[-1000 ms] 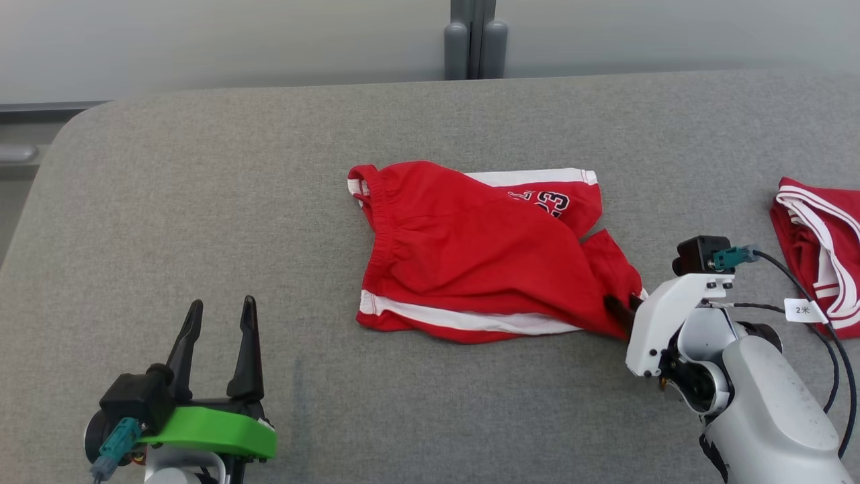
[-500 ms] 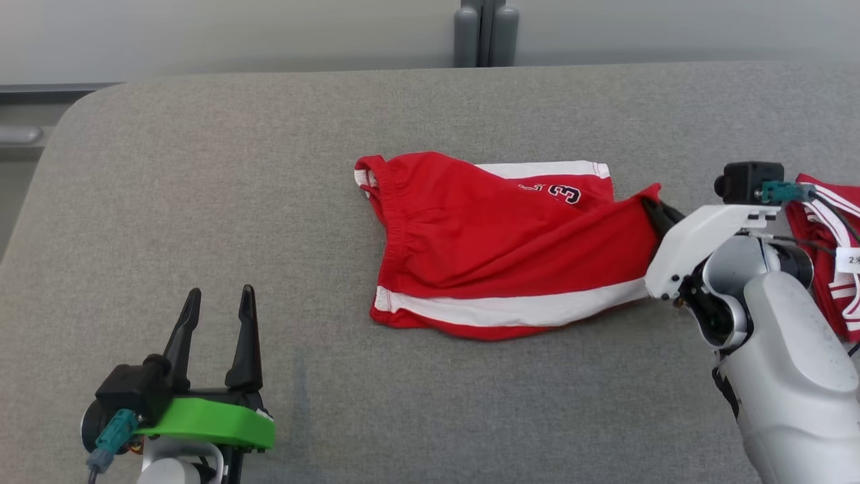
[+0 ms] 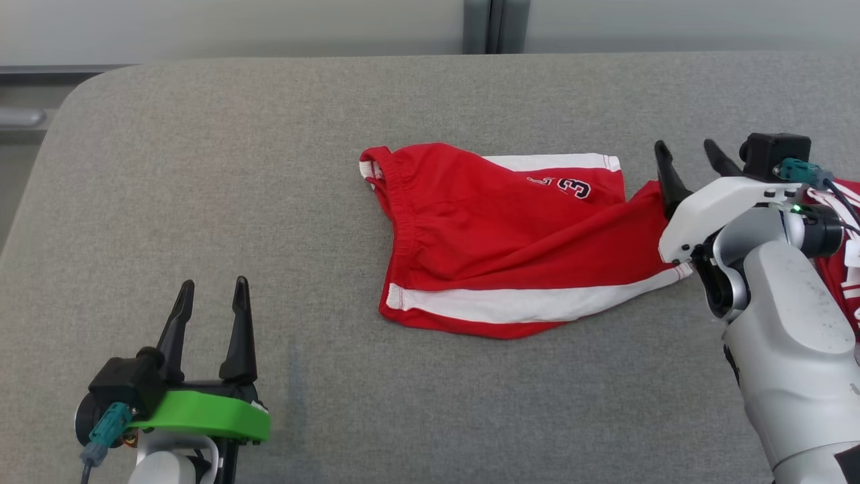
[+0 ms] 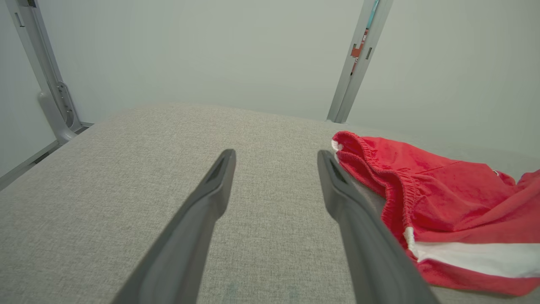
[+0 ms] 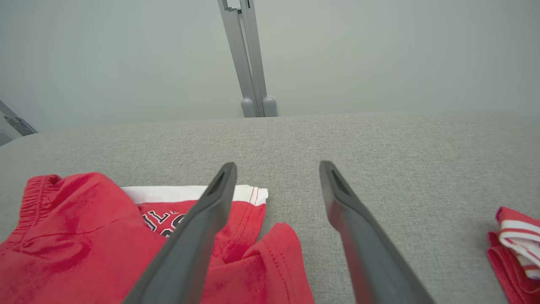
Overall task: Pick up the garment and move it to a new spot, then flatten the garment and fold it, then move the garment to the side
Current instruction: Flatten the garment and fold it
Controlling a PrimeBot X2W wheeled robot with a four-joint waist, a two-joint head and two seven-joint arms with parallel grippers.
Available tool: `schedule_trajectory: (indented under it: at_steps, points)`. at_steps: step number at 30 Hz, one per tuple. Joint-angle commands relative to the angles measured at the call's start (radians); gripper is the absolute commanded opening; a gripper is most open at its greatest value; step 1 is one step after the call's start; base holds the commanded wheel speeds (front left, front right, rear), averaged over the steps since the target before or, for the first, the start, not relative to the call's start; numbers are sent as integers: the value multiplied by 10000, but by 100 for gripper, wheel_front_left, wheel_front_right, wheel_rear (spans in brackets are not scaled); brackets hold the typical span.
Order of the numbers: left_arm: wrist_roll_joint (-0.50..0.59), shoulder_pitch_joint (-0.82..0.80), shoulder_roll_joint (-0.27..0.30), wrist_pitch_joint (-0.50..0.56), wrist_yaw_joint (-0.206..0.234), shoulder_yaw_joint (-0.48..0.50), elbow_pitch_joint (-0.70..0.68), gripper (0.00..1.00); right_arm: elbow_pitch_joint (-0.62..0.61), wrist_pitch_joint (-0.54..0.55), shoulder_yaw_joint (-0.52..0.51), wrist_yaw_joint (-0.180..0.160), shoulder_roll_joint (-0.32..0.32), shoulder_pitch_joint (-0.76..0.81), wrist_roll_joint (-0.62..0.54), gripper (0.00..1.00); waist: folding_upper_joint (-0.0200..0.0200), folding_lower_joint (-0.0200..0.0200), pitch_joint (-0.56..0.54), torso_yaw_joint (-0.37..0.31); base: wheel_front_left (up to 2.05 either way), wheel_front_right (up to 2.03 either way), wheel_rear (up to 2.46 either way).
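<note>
Right gripper, jaws spread wide and holding nothing, hangs at the right-hand edge of a pair of red shorts lying midway across a grey padded table; whether a fingertip brushes the cloth cannot be told. Left gripper, likewise open and empty, waits at the near left, well apart from the garment. The shorts are spread but not flat: the elastic waistband faces left, a white stripe runs along the near side, and a diagonal ridge of loose fabric crosses the front below the printed number. A second red-and-white garment sits folded at the table's right. Flattening looks unfinished. The fabric appears light, thin and limp, likely to drag and wrinkle on the rough cover rather than slide, and to droop from any single pinch. The best holds would seem to be the stitched leg hem on the right and the thicker waistband on the left, drawn gently apart.
</note>
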Motion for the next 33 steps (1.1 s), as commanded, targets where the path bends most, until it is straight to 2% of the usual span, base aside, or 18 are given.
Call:
schedule_trajectory:
  at_steps: [1,7,14,24,33]
  points:
    - [27,-58,28,-23,-14,62,16,100,-110,-412,17,-13,-96,-49,-177,100,0,0,-122,-109,0,0,0]
    - [47,183,-9,-23,-14,140,26,100,-880,-1826,384,-13,-343,844,-718,100,0,0,-475,-437,0,0,0]
    - [126,442,-91,-23,-15,392,37,100,-2257,-2396,698,-13,-320,2397,-630,100,0,0,-794,-888,0,0,0]
    - [181,695,-202,-23,-15,557,262,100,-4103,-2473,769,-14,-27,4258,-564,100,0,0,-1318,-1115,0,0,0]
    - [236,930,-167,-23,-15,567,388,100,-4825,-2161,592,-14,266,5212,-727,100,0,0,-1702,-1145,0,0,0]
